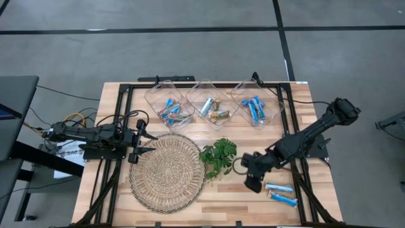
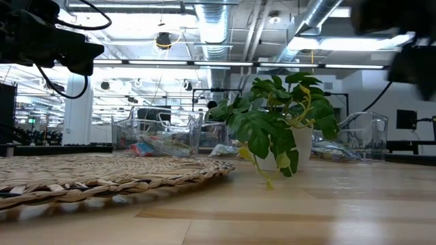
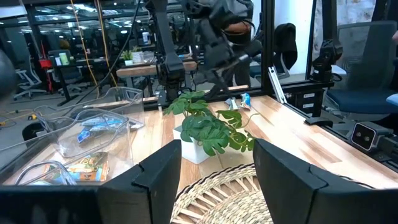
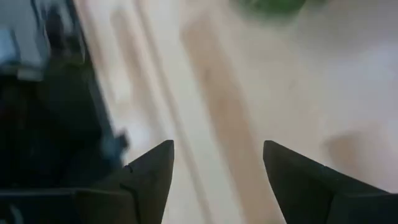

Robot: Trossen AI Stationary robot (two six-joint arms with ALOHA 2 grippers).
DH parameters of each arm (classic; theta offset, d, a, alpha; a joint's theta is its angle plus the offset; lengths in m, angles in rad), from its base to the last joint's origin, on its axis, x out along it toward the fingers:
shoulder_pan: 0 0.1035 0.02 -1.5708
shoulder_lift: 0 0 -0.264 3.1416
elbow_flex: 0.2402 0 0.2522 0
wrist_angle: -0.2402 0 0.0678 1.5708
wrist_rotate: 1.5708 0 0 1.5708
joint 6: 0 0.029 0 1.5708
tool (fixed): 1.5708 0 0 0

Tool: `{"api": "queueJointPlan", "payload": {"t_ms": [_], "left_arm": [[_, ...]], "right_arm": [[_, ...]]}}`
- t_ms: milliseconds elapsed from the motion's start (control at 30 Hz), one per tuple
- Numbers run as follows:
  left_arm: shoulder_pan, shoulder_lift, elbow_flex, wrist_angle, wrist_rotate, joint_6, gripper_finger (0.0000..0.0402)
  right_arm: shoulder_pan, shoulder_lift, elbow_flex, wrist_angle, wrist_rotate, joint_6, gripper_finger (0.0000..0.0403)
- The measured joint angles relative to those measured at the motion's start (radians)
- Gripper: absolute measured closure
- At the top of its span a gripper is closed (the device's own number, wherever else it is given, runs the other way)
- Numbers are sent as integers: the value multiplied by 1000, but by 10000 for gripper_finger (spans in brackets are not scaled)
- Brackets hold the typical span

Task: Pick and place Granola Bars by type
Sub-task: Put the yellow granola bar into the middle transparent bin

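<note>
Two blue-and-white granola bars [image 1: 281, 193] lie flat on the wood just beside my right claw [image 1: 251, 172], near the table's [image 1: 316, 190] front right edge. Each has its long axis running roughly left to right, slightly slanted, and they lie nearly parallel, one just behind the other. My right claw hangs low between them and the leafy plant [image 1: 218, 158], its two fingers [image 4: 149, 171] spread wide with only bare wood between them; it grips nothing and touches no bar. My left claw [image 1: 144, 143] waits at the left rim of the woven mat [image 1: 166, 172], fingers apart and empty. More bars rest in the three clear trays [image 1: 214, 101] along the far edge: mixed ones at left [image 1: 171, 111], tan ones and a light blue-and-white one in the middle [image 1: 214, 109], blue ones at right [image 1: 254, 107].
</note>
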Motion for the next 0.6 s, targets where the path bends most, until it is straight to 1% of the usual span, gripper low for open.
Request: {"api": "queueJointPlan", "payload": {"t_ms": [167, 267, 433, 600], "left_arm": [[0, 0, 0, 0, 0, 0, 208], [0, 0, 0, 0, 0, 0, 208], [0, 0, 0, 0, 0, 0, 208], [0, 0, 0, 0, 0, 0, 208]], "right_arm": [[64, 56, 0, -26, -173, 98, 164], [102, 74, 1, -91, -229, 178, 164], [158, 76, 1, -291, -248, 283, 164], [219, 76, 1, -395, -187, 298, 164]]}}
